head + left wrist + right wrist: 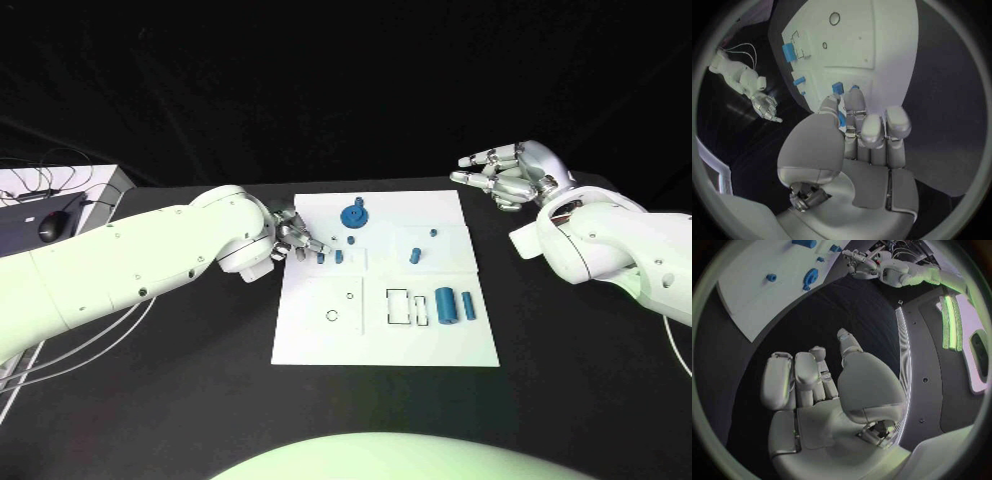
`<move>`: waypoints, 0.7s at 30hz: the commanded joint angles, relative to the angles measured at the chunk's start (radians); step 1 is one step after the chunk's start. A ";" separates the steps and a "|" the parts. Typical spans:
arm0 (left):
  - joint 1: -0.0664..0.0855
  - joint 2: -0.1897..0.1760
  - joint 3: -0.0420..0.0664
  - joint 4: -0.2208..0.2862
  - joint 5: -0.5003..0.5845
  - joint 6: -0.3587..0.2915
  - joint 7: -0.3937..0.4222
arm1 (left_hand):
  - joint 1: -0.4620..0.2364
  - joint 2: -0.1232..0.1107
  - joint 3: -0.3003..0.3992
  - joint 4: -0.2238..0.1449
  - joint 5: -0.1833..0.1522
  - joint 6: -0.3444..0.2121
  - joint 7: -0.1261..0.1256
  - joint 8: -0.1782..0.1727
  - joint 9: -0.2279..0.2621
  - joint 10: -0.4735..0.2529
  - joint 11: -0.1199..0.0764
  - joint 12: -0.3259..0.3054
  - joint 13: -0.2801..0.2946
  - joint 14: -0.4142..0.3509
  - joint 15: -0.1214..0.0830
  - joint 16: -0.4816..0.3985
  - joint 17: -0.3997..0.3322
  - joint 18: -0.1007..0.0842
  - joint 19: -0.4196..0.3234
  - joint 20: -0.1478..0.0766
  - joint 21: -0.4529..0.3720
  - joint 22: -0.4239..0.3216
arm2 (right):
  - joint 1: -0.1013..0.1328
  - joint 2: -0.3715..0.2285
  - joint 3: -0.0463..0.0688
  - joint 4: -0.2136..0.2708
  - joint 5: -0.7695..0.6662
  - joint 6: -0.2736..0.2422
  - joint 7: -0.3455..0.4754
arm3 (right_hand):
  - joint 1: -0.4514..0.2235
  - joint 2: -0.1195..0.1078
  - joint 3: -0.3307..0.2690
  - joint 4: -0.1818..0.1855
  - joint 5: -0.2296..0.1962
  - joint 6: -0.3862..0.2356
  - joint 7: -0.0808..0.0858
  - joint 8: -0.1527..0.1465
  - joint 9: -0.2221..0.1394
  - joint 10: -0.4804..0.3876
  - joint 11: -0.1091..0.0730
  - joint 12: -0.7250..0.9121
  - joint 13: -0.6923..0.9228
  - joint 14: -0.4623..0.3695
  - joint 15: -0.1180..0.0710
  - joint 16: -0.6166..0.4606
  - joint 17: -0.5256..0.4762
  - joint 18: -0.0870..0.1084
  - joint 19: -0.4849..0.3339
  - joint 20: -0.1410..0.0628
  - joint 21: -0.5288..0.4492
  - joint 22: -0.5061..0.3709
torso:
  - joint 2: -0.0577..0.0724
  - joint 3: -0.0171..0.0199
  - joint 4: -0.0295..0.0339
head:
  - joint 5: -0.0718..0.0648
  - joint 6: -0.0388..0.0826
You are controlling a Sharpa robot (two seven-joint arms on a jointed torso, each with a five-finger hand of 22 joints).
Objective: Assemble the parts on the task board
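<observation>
White rectangular task board [378,330] lies flat mid-table on the black table [173,400]. Small blue parts on it: round blue disc part [353,214] near the far edge, two short blue pegs [329,257] at the left side, small blue peg [415,254] mid-board, two blue cylinders [457,304] lying by the outlined slots at the right. Left hand [293,237] sits over the board's left edge, fingertips above the pegs, holding nothing. Right hand [508,173] hovers off the board's far right corner, fingers loosely curled and apart, holding nothing.
</observation>
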 commanded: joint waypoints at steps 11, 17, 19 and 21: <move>-0.001 -0.026 0.056 0.018 0.122 -0.062 0.127 | 0.054 0.005 0.006 0.033 -0.192 -0.189 0.113 -0.094 -0.061 -0.148 0.060 -0.100 -0.053 -0.162 0.061 -0.217 -0.226 0.017 -0.202 0.047 -0.311 -0.181 | -0.001 -0.001 0.001 0.000 -0.006 -0.002 0.016 | -0.004 0.002 0.003 -0.007 0.007 -0.001 0.005 0.003 0.001 -0.002 -0.007 -0.006 0.000 0.003 0.000 -0.005 0.001 0.011 0.081 -0.003 0.000 0.178 | 0.000 0.0004 -0.0007 | -0.002 0.006; 0.000 -0.035 0.067 0.001 0.254 -0.124 0.337 | 0.222 0.069 0.057 -0.071 -0.183 -0.218 0.151 -0.155 -0.262 -0.268 0.123 -0.251 -0.230 -0.347 0.132 -0.424 -0.416 0.029 -0.314 0.142 -0.552 -0.344 | -0.001 -0.002 0.001 -0.002 -0.001 -0.010 0.024 | -0.002 0.002 0.003 -0.009 0.007 -0.002 0.005 0.003 0.001 -0.013 -0.006 -0.016 -0.007 0.001 0.000 -0.009 -0.003 0.012 0.080 -0.002 -0.009 0.176 | -0.001 0.0024 0.0005 | -0.002 0.011; 0.000 -0.033 0.069 -0.003 0.274 -0.143 0.404 | 0.251 0.072 0.086 -0.097 -0.185 -0.214 0.160 -0.153 -0.316 -0.274 0.137 -0.300 -0.296 -0.368 0.150 -0.514 -0.500 0.029 -0.330 0.161 -0.629 -0.406 | -0.001 -0.002 0.001 -0.003 0.003 -0.014 0.029 | -0.001 0.003 0.003 -0.011 0.008 -0.002 0.005 0.003 0.001 -0.020 -0.007 -0.032 -0.022 0.001 0.000 -0.010 -0.004 0.012 0.080 -0.002 -0.010 0.175 | 0.000 0.0009 0.0004 | -0.001 0.014; 0.000 -0.030 0.069 -0.007 0.277 -0.160 0.462 | 0.270 0.070 0.110 -0.119 -0.184 -0.205 0.158 -0.151 -0.345 -0.272 0.143 -0.322 -0.331 -0.358 0.151 -0.549 -0.542 0.034 -0.320 0.164 -0.653 -0.429 | -0.001 -0.002 0.001 -0.003 0.007 -0.019 0.034 | 0.002 0.006 0.003 -0.017 0.010 -0.003 0.005 0.003 0.001 -0.027 -0.007 -0.057 -0.050 -0.001 -0.001 -0.014 -0.007 0.013 0.080 -0.003 -0.015 0.175 | 0.000 0.0003 0.0007 | 0.000 0.016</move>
